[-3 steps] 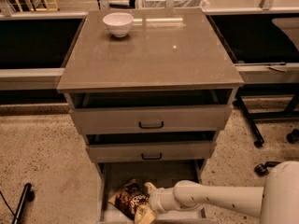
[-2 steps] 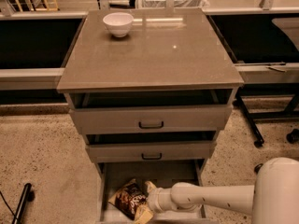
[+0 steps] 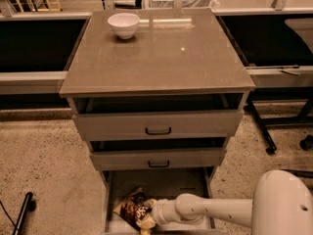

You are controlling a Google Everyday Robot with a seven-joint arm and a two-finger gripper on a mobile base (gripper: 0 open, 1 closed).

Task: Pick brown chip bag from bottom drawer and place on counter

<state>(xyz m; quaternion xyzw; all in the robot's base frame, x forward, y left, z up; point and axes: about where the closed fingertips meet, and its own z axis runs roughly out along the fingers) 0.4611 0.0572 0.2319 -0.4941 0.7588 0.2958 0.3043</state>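
Checker: counter (image 3: 161,58) loaded yet?
Observer: No. Bottom drawer (image 3: 171,185) stands pulled out below its front edge, and the arm (image 3: 220,212) reaches in from the right-edge side.
Checker: Bag?
Observer: Brown chip bag (image 3: 131,208) lies in that drawer, toward the front left corner. Gripper (image 3: 146,218) touches its right end; pinching or spread, cannot tell. White bowl (image 3: 123,24) sits by the back left corner.
Checker: Progress?
Observer: Early, I judge. Reach made; lift and set-down remain.

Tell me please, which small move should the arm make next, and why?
Probably a short, slow lift, once the grip is confirmed. The gripper is down in the bottom drawer, at the right edge of the brown chip bag, which lies on the drawer floor. The bag must clear the drawer before going to the counter.
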